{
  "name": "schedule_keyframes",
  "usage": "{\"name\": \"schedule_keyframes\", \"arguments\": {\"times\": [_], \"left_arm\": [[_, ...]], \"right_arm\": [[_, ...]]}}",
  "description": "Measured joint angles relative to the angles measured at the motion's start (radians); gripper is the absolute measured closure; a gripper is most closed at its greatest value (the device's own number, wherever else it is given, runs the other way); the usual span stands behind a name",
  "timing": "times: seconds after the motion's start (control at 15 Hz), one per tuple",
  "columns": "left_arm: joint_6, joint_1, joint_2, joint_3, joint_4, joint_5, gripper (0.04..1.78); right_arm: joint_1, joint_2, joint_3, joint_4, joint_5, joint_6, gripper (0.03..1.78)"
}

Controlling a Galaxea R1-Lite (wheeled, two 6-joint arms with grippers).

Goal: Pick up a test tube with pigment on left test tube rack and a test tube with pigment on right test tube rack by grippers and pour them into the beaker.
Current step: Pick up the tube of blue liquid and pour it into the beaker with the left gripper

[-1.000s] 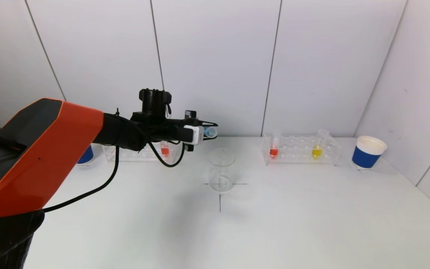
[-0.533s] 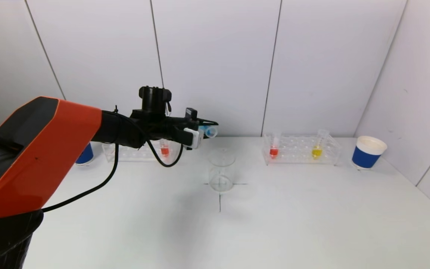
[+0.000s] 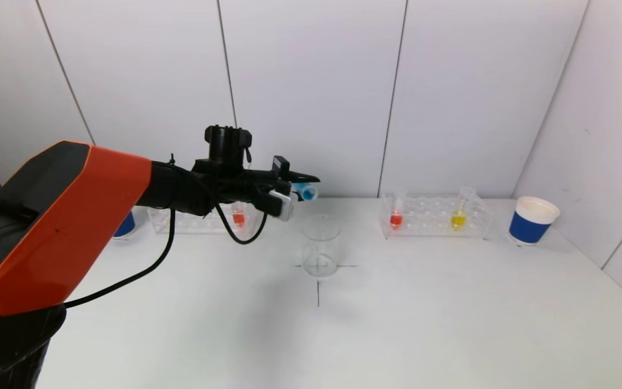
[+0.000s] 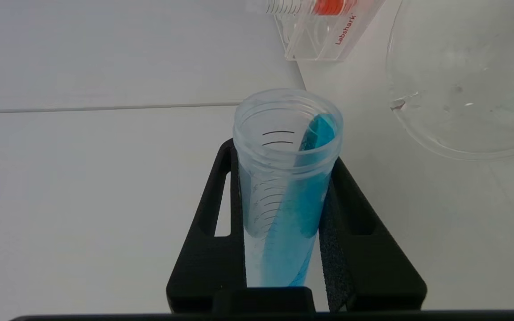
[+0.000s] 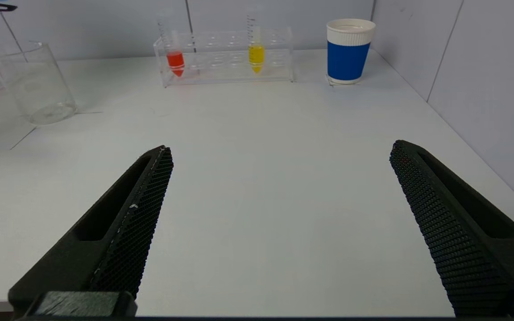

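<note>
My left gripper (image 3: 301, 185) is shut on a test tube of blue pigment (image 3: 304, 191), held nearly level, its mouth just above and left of the clear beaker (image 3: 320, 246). In the left wrist view the blue pigment runs up to the lip of that tube (image 4: 288, 178) between the black fingers (image 4: 208, 240), with the beaker rim (image 4: 462, 76) beside it. The left rack (image 3: 203, 220) holds a red tube (image 3: 238, 216). The right rack (image 3: 434, 216) holds a red tube (image 3: 396, 216) and a yellow tube (image 3: 458, 216). My right gripper (image 5: 279, 214) is open and empty, well above the table's front.
A blue paper cup (image 3: 532, 220) stands right of the right rack, and another blue cup (image 3: 123, 224) stands left of the left rack behind my arm. A black cross is marked on the table under the beaker. Walls close in at the back and right.
My left gripper has rolled the blue tube further over, so its mouth now dips toward the beaker, and it has shifted slightly right. The right arm has not moved.
</note>
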Motion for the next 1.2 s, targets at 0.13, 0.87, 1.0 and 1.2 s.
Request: {"name": "schedule_keyframes", "arguments": {"times": [0.13,0.87,1.0,1.2], "left_arm": [[0.000,-0.004,0.002,-0.001,-0.013,0.000,1.35],[0.002,-0.005,0.024,0.009,-0.051,-0.005,1.35],[0.024,-0.005,0.025,0.009,-0.051,-0.004,1.35],[0.066,-0.004,0.034,0.004,-0.053,-0.004,1.35]], "right_arm": [[0.000,0.000,0.001,0.000,0.000,0.000,0.04],[0.000,0.000,0.000,0.000,0.000,0.000,0.04],[0.000,0.000,0.000,0.000,0.000,0.000,0.04],[0.000,0.000,0.000,0.000,0.000,0.000,0.04]]}}
